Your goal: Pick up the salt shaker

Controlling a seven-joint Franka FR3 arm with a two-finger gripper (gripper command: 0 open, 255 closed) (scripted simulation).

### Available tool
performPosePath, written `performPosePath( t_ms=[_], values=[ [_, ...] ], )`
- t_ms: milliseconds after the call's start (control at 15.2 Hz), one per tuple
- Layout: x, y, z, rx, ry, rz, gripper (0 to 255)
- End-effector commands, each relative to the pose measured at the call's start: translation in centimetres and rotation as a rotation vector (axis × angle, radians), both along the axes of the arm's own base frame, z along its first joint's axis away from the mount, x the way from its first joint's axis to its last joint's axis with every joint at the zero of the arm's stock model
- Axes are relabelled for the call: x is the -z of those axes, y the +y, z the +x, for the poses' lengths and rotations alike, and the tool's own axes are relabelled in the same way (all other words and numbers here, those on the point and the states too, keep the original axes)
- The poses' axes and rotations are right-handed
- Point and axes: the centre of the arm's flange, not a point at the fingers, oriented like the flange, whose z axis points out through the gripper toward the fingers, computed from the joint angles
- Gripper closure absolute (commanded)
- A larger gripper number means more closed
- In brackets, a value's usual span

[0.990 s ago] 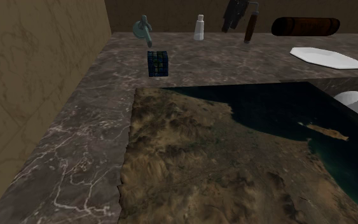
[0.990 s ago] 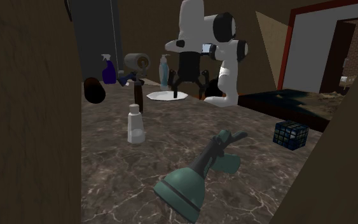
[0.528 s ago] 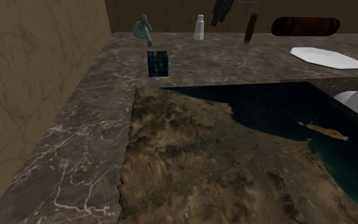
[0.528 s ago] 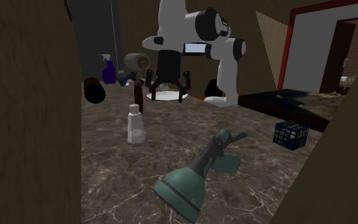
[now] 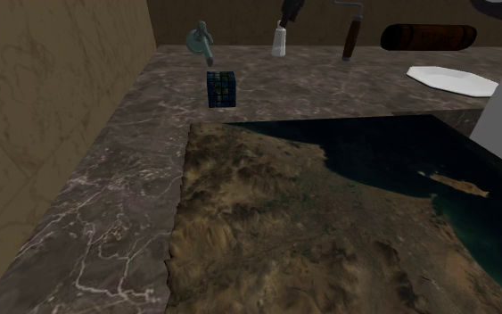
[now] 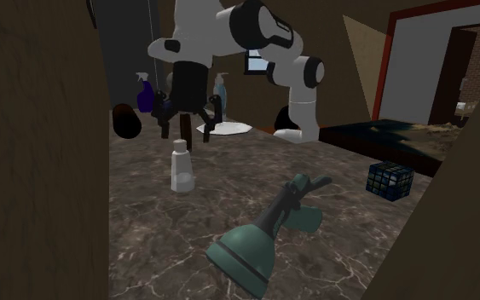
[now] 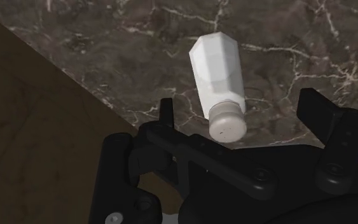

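- Presently, Rubik's cube [image 5: 221,88]: on the marble tabletop [image 5: 124,169], well apart from the target; no hindrance.
- White salt shaker [image 5: 279,40]: upright near the back wall.
- Gripper [image 7: 238,105]: released, fingers spread, hovering above the shaker, its cap between them untouched. Advisable: descend straight, centre on the body, then close.
- Brown-handled tool [image 5: 350,37]: near; keep clear.

Opposed exterior views, shared counter [image 5: 124,178]
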Motion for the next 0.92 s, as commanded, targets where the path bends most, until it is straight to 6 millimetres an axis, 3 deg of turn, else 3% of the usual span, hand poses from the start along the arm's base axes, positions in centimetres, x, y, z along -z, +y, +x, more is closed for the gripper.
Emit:
performPosePath(
  t_ms=[0,396,594,660,858],
  values=[
    [0.4,-0.1,0.9,-0.013,-0.006,-0.004,0],
    [3.5,-0.1,0.9,-0.013,-0.006,-0.004,0],
    [3.8,-0.1,0.9,-0.013,-0.006,-0.004,0],
    [3.9,-0.1,0.9,-0.013,-0.006,-0.004,255],
    [3.9,-0.1,0.9,-0.013,-0.006,-0.004,255]
  ],
)
